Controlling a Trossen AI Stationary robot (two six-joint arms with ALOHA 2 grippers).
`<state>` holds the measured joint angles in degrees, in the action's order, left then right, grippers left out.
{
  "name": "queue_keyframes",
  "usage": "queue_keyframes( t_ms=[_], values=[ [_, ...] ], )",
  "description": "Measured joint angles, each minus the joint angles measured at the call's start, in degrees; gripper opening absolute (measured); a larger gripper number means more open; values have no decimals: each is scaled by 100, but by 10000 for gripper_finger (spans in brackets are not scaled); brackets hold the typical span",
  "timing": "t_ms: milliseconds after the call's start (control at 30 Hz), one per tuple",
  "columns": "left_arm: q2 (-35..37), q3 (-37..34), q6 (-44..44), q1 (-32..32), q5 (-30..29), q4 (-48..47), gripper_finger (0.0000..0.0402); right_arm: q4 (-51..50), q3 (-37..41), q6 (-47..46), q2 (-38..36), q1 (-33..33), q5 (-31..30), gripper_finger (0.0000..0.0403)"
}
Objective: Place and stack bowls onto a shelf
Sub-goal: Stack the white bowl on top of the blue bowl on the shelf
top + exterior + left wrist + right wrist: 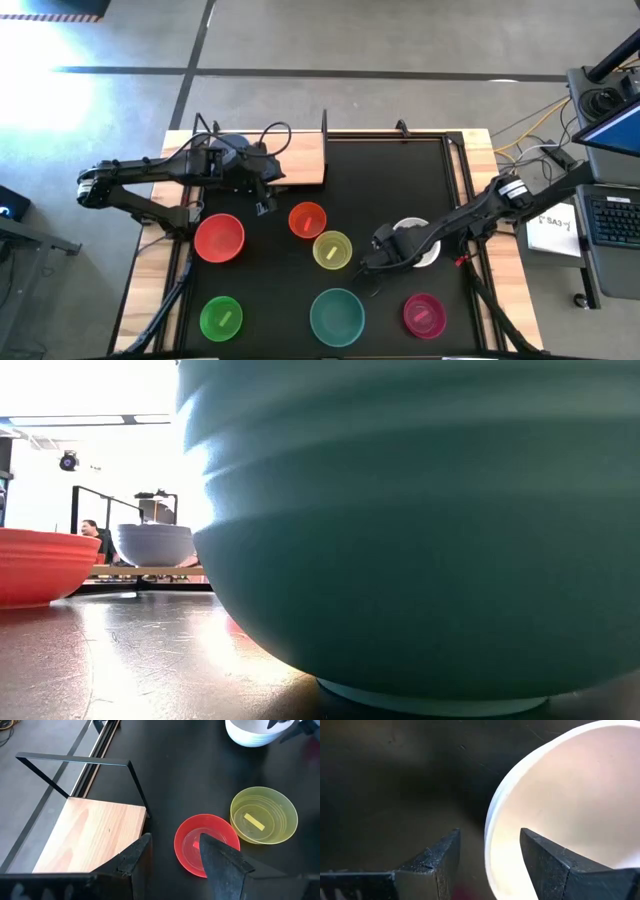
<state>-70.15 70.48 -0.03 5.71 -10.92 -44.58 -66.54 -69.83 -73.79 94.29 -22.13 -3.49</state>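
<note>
The right gripper (487,852) is spread astride the rim of the white bowl (418,243) near the mat's right edge, one finger inside, one outside, not yet pinching. The left gripper (172,857) hangs spread and empty off the middle of the shelf's (300,158) near edge, with the blue bowl (155,544) standing on the shelf board. On the mat (400,180) the orange bowl (307,219) and yellow bowl (332,250) sit mid-mat; the red bowl (219,238) is at the left edge; green (221,317), teal (337,315) and magenta (424,314) line the front edge.
</note>
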Motion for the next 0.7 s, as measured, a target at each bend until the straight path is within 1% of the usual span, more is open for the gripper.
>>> queue_keyframes(
  t_ms=[167,267,400,600,700],
  values=[
    [0,-2,0,-30,-2,-4,149,-5,3,305,189,0,-11,190],
    [0,-7,0,-79,0,-27,149,-1,45,490,245,2,-11,170],
    [0,-11,0,-176,0,-46,149,-6,182,593,296,2,-10,121],
    [0,-11,-55,-369,0,-46,149,5,443,779,249,2,123,22],
    [0,-11,-63,-495,2,-46,149,50,470,979,159,2,336,11]
  ],
)
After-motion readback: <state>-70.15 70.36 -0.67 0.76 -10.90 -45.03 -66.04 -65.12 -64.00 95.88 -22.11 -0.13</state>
